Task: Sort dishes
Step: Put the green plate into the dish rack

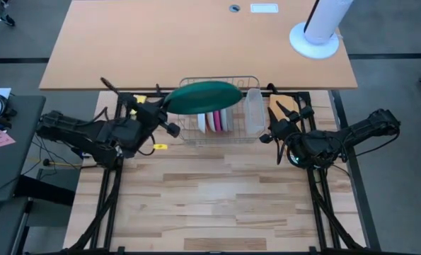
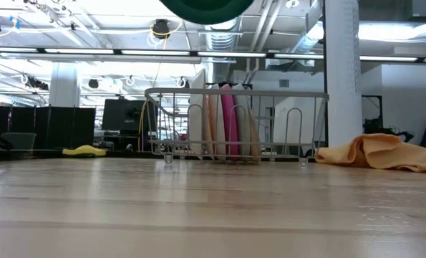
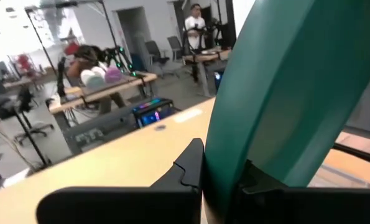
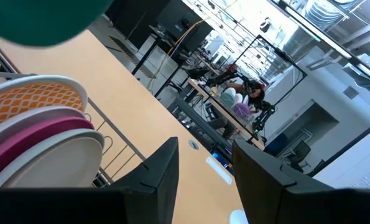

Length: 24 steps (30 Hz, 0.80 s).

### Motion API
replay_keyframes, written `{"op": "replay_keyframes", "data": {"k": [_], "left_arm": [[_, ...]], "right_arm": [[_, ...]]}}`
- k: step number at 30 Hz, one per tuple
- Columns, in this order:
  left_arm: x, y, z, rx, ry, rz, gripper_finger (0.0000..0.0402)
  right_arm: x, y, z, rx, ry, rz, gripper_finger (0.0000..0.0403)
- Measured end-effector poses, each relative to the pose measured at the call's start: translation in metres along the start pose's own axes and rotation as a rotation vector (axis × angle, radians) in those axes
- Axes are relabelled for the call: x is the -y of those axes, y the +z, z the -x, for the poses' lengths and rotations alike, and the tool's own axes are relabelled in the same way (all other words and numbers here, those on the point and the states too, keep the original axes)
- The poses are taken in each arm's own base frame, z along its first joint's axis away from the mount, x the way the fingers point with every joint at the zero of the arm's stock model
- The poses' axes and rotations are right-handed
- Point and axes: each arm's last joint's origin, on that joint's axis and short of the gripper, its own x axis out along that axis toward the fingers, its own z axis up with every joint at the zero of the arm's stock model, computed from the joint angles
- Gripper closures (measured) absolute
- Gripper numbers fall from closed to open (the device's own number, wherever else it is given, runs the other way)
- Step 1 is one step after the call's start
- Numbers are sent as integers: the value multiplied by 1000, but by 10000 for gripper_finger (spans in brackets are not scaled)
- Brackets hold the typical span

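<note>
Left claw [image 1: 169, 108] gripping the dark green plate [image 1: 202, 97] by its rim, holding it above the wire rack [image 1: 219, 136]. Right claw [image 1: 275, 113] waiting beside the rack, fingers parted, holding nothing.

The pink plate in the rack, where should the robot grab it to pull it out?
Best by its top rim, coming straight down from above. The pink plate stands on edge in the rack, squeezed between neighbours, so only its upper edge is free. The right gripper is open and close by.
</note>
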Motion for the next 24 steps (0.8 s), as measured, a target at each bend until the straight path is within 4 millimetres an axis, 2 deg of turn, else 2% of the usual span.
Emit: {"op": "replay_keyframes", "data": {"k": [5,16,24], "left_arm": [[-2,-7,-10,-25,9,9,394],[-17,-10,-47,-36,5,7,392],[-18,-9,-50,-32,3,-19,390]], "right_arm": [[0,0,0,0,0,0,255],[-1,0,0,6,6,0,255],[-3,3,3,79,89,-39,255]]}}
